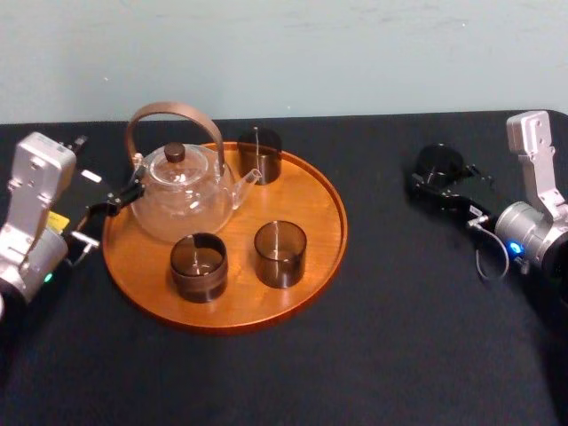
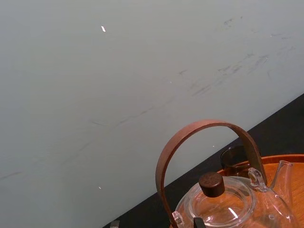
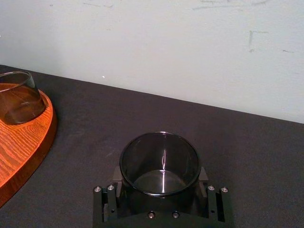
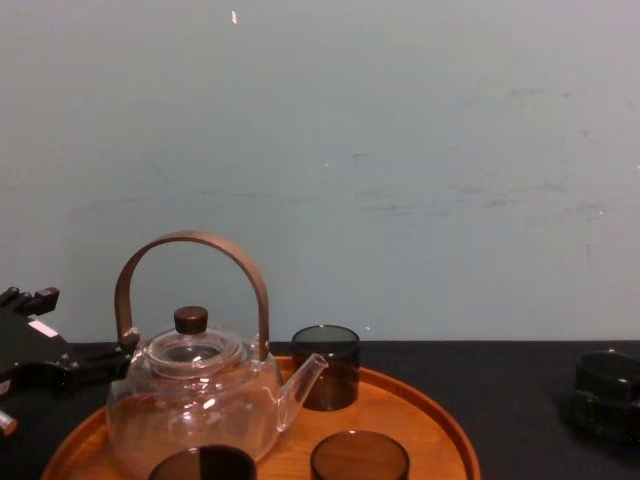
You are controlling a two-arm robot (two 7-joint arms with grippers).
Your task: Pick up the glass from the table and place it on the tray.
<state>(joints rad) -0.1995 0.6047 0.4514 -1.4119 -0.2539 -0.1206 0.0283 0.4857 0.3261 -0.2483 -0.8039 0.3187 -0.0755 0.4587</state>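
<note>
**Glass** (image 3: 160, 156): dark, cylindrical, empty. It stands upright on the table (image 1: 399, 337), well to the right of the tray (image 1: 327, 222).

**Right gripper** (image 3: 160, 176): jaws spread to the glass's width, a pad against each side, gripping it.

**Step:** grasp made, and seemingly no lift yet. The next move calls for a level lift and a carry leftward to bare tray wood.

**Tray holds:**
- teapot (image 1: 182, 200), clear, apparently empty
- rear glass (image 1: 259, 155), empty
- front-left glass (image 1: 199, 264), empty
- front-right glass (image 1: 280, 253), empty

**Left gripper** (image 1: 115, 200): idle at the tray's left edge, beside the teapot.
</note>
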